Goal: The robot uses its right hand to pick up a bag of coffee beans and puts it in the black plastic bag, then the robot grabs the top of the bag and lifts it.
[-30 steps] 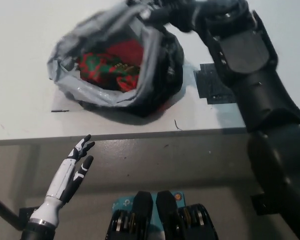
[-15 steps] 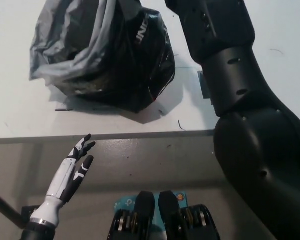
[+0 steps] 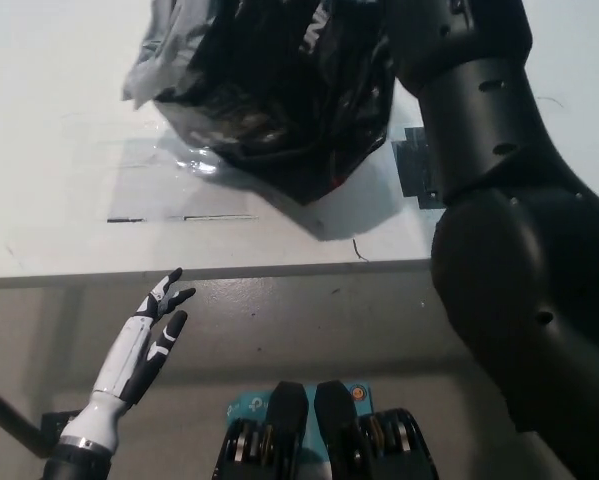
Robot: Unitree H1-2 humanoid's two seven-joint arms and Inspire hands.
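Observation:
The black plastic bag (image 3: pixel 279 90) hangs gathered and tilted above the white table (image 3: pixel 59 180), casting a shadow beneath it. Its top runs out of the picture's upper edge. My black right arm (image 3: pixel 489 170) rises from the bottom right to the bag's top. There my right hand (image 3: pixel 374 20) is out of view beyond the edge, shut on the bag. The coffee bean bag is hidden inside the plastic. My white left hand (image 3: pixel 144 345) rests open at the lower left, below the table's front edge, holding nothing.
A black patch (image 3: pixel 419 175) lies on the table just right of the bag, beside my right arm. Thin dark marks (image 3: pixel 179 218) run along the table under the bag's shadow. The table's front edge (image 3: pixel 229 273) crosses the picture, with grey floor below it.
The bag lay open on the table, with a red and green packet showing inside. Its mouth has closed and it has been lifted up and to the right. The left hand stayed still.

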